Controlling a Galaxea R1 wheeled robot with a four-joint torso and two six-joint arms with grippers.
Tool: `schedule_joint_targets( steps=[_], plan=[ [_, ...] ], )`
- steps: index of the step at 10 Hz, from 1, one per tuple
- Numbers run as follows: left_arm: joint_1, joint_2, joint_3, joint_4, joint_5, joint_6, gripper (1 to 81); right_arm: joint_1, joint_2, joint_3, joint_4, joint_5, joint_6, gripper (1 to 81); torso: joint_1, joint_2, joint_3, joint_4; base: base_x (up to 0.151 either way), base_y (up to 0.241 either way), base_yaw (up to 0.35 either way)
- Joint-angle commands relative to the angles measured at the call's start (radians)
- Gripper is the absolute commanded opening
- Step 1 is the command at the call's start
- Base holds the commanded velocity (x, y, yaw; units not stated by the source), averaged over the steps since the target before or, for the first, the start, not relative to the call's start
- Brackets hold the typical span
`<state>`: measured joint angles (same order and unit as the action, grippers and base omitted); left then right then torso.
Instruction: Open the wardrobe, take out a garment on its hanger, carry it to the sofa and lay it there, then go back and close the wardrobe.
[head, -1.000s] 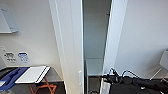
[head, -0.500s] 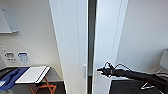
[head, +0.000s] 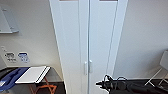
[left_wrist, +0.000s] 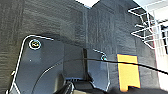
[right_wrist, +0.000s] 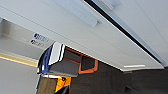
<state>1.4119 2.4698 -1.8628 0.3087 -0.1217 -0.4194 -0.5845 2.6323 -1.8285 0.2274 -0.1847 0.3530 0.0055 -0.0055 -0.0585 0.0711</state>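
Observation:
The wardrobe (head: 87, 37) stands straight ahead in the head view, tall and white, with both panelled doors shut. Its two small white handles (head: 88, 67) meet at the centre seam. My right arm comes in low from the right, and my right gripper (head: 98, 84) hangs just below and right of the handles, close in front of the right door. The right wrist view looks along the wardrobe doors (right_wrist: 87, 37), where one handle (right_wrist: 77, 12) shows beside the dark seam.
A low table with orange legs (head: 45, 88) stands left of the wardrobe, carrying a white board (head: 32, 74) and a blue cloth (head: 10, 77). A white chair (head: 162, 67) stands at the right wall. Dark carpet (left_wrist: 50, 20) lies around my base.
The wardrobe's right door stood open a second ago, was nearly shut half a second ago, and is now closed. My right arm has dropped lower.

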Motion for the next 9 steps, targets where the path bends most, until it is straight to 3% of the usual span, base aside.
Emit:
schedule_joint_targets(
  steps=[1, 7, 9],
  plan=[
    [-0.035, 0.074, -0.099, 0.038, 0.007, 0.011, 81.1, -0.154, -0.061, -0.017, -0.157, 0.002, -0.026, 81.1, 0.000, 0.000, 0.000, 0.000, 0.000, 0.000, 0.000],
    [0.009, 0.278, -0.417, 0.030, 0.017, 0.008, 81.1, -0.567, 0.023, -0.252, -0.325, 0.022, -0.028, 81.1, -0.001, 0.000, 0.000, 0.000, 0.000, 0.000, 0.000],
    [0.028, 0.322, -0.485, 0.036, 0.017, 0.008, 81.1, -0.697, 0.080, -0.369, -0.413, 0.072, -0.029, 81.1, -0.001, 0.000, 0.001, 0.000, 0.000, 0.000, 0.000]
  ],
)
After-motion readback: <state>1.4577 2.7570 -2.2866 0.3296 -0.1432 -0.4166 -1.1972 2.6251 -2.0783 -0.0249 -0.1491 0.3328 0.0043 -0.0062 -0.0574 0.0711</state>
